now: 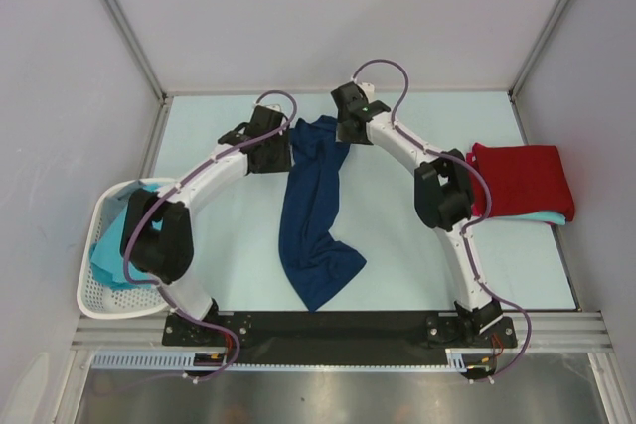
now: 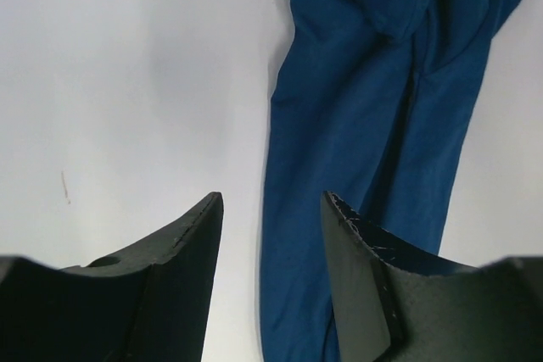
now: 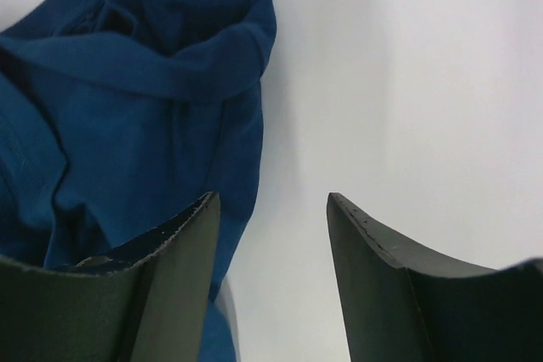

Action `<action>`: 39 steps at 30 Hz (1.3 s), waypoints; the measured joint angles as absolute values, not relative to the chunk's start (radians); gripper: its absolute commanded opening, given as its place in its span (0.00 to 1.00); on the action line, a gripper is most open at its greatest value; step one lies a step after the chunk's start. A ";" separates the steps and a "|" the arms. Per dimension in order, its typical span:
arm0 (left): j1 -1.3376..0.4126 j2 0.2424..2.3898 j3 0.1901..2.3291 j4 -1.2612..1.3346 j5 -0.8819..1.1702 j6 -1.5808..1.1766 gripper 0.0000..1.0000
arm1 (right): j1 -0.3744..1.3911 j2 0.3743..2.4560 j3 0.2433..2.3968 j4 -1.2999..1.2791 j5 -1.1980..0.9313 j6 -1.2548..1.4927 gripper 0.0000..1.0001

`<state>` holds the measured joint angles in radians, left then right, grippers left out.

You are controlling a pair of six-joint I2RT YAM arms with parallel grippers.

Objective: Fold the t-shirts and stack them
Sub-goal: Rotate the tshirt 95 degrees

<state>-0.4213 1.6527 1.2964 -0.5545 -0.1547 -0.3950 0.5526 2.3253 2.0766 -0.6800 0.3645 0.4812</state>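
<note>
Several t-shirts and two grippers, as we log them from the top view.

Item 1: navy t-shirt (image 1: 316, 215). It lies unfolded and crumpled in a long strip at the centre of the table (image 1: 397, 245). It runs from 12 o'clock toward 6 o'clock, and its lower end curls toward 4 o'clock.

Item 2: red t-shirt (image 1: 522, 178). It is folded and sits at 3 o'clock by the table's right edge.

Item 3: turquoise t-shirt (image 1: 545, 216). It lies under item 2, and we see only a strip of it along the red one's 6 o'clock side.

Item 4: turquoise cloth (image 1: 109, 250). It is heaped in the white basket (image 1: 94, 297) at 8 o'clock, and we cannot tell how many pieces it holds.

Item 5: left gripper (image 1: 285, 153). It is at the navy t-shirt's upper end, on its 10 o'clock side. Our wrist view shows the jaws wide apart and gripping nothing, with the gap over the shirt's edge and bare table.

Item 6: right gripper (image 1: 344, 134). It is at the same upper end, on its 2 o'clock side. The jaws are likewise wide and hold nothing, with one finger over bunched navy cloth and the other over table.
</note>
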 measured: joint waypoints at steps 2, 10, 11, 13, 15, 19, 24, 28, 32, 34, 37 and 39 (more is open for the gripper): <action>-0.421 1.699 1.319 -0.555 -0.155 -0.401 0.55 | 0.540 2.347 2.109 -0.688 0.359 0.476 0.61; -0.421 1.839 1.425 -0.562 -0.155 -0.416 0.58 | 0.506 2.397 2.134 -0.694 0.322 0.465 0.66; -0.421 1.856 1.449 -0.564 -0.155 -0.419 0.58 | 0.503 2.404 2.135 -0.694 0.316 0.463 0.67; -0.421 1.875 1.476 -0.562 -0.155 -0.421 0.58 | 0.499 2.418 2.140 -0.696 0.305 0.458 0.68; -0.419 1.882 1.486 -0.563 -0.155 -0.422 0.58 | 0.495 2.439 2.154 -0.700 0.294 0.451 0.67; -0.416 1.890 1.496 -0.570 -0.155 -0.428 0.58 | 0.493 2.469 2.186 -0.703 0.272 0.443 0.66; -0.410 1.910 1.522 -0.572 -0.156 -0.429 0.58 | 0.489 2.496 2.220 -0.701 0.242 0.443 0.65; -0.401 1.929 1.532 -0.580 -0.156 -0.429 0.58 | 0.489 2.516 2.239 -0.702 0.222 0.444 0.55; -0.392 1.964 1.536 -0.586 -0.155 -0.429 0.57 | 0.488 2.528 2.254 -0.701 0.211 0.443 0.41; -0.389 1.981 1.536 -0.590 -0.155 -0.429 0.57 | 0.488 2.528 2.254 -0.701 0.208 0.445 0.35; -0.387 2.008 1.536 -0.594 -0.155 -0.429 0.57 | 0.485 2.529 2.254 -0.701 0.202 0.450 0.27; -0.385 2.023 1.537 -0.595 -0.154 -0.429 0.57 | 0.484 2.529 2.254 -0.702 0.200 0.452 0.19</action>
